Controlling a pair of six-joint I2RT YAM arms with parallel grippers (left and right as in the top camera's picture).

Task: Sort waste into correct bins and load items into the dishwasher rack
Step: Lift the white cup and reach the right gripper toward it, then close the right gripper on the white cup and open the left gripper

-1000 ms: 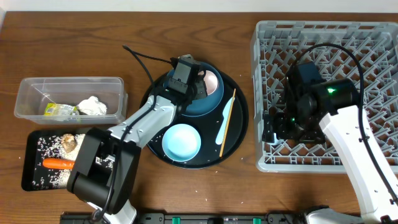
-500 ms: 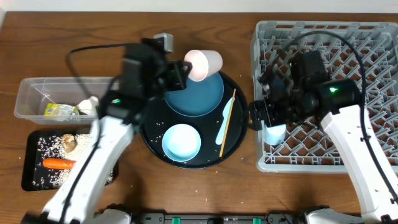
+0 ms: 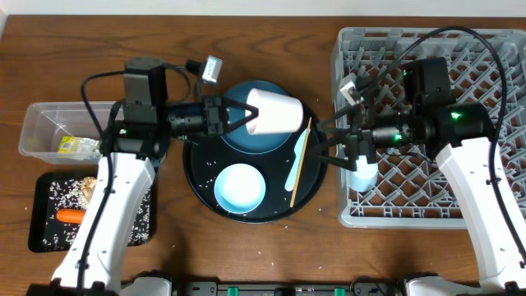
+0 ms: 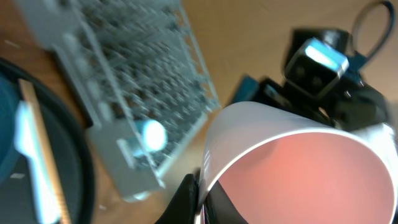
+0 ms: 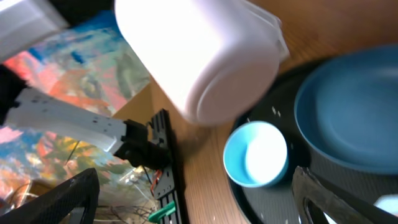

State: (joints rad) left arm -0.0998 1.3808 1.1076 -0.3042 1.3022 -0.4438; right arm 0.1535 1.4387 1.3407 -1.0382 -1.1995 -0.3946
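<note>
1. overhead: left gripper (image 3: 243, 115) pinches the pink cup (image 3: 275, 113) by its rim, mid-air left of the dishwasher rack (image 3: 493, 57); right gripper (image 3: 323, 141) spread wide at the rack's edge.
2. left wrist: thin rim grip, might slip.
3. right wrist: cup's off-centre, so closing early could knock it loose.

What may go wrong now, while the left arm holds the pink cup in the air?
1. The left pincer seems to grip the pink cup only at its rim, sideways above the dark blue plate; the cup may slip and fall on the plate.
2. The open right pincer is close by, facing the cup; the arms may bump if both advance.
</note>
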